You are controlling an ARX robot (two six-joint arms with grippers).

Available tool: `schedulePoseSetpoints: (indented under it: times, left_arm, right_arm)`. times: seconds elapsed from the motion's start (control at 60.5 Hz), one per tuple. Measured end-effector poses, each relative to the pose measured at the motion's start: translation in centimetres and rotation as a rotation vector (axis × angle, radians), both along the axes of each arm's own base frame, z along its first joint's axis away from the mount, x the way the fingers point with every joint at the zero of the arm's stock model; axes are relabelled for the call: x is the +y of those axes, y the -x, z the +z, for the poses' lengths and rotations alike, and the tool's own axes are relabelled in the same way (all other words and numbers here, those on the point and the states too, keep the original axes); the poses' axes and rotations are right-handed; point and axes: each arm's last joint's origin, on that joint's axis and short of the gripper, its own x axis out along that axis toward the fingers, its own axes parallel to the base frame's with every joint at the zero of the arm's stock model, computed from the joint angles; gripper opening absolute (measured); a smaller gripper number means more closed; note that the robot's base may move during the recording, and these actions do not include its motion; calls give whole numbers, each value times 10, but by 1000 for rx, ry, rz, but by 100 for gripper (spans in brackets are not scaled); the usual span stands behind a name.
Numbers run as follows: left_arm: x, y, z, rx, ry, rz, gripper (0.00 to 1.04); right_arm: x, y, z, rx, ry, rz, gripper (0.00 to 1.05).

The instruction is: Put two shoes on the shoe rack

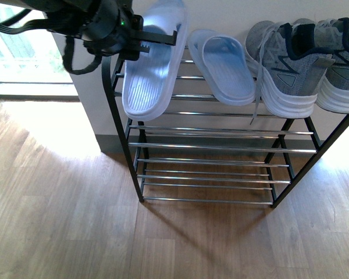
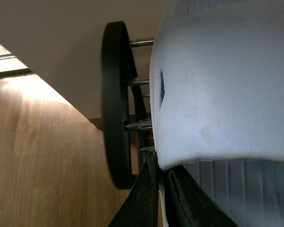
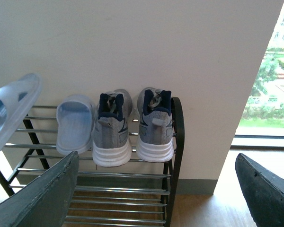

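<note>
The left pincer (image 1: 163, 38) is gripping a pale blue slipper (image 1: 154, 64) over the rack (image 1: 221, 148); the right pincer (image 3: 156, 189) is spread wide, sneakers (image 3: 132, 127) sitting ahead on the top tier.

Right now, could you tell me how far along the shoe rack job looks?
Both grey knit sneakers already sit side by side on the top tier of the black metal shoe rack, beside a pale blue slide sandal. The left gripper is shut on a second pale blue slide, tilted above the rack's left end. Left: setting it down, apparently.
</note>
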Motion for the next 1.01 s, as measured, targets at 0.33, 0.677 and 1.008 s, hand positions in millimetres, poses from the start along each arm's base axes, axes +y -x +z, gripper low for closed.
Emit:
schedulePoseSetpoints:
  times: [0.33, 0.677, 1.008]
  left_arm:
    - [-21, -54, -25, 47, 19, 56, 2]
    - [-20, -36, -4, 48, 114, 8, 48]
    - [44, 61, 94, -236, 164, 121, 97]
  right_arm:
    - [0, 0, 0, 0, 0, 0, 96]
    - [0, 0, 0, 0, 0, 0, 96]
    - [0, 0, 0, 0, 0, 0, 96]
